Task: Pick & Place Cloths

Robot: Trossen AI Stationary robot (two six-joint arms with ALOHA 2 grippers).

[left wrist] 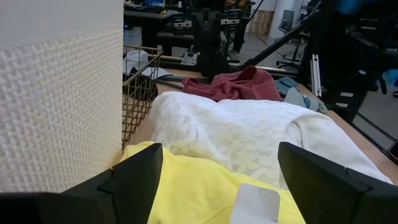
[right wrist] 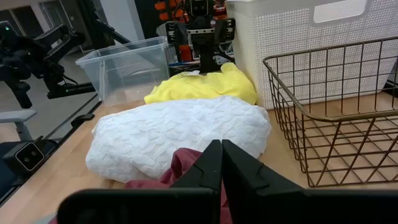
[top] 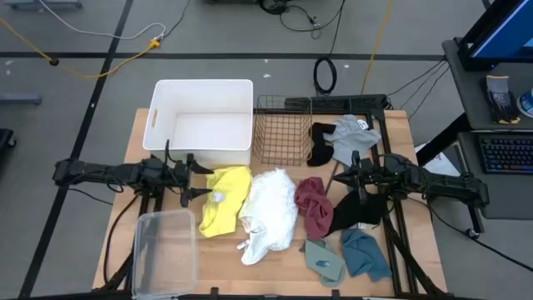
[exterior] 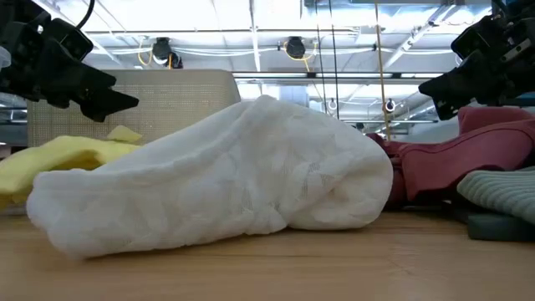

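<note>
Several cloths lie on the table. A yellow cloth lies beside a white cloth. A maroon cloth, a black one, a teal one and a sage green one follow to the right. Grey and black cloths lie beside the wire basket. My left gripper is open, above the yellow cloth's left edge. My right gripper is shut, raised just to the right of the maroon cloth.
A white plastic bin and a wire basket stand along the far side. A clear plastic container sits at the near left corner. Dark frame bars run along the table's left and right sides. Bare wood shows near the front edge.
</note>
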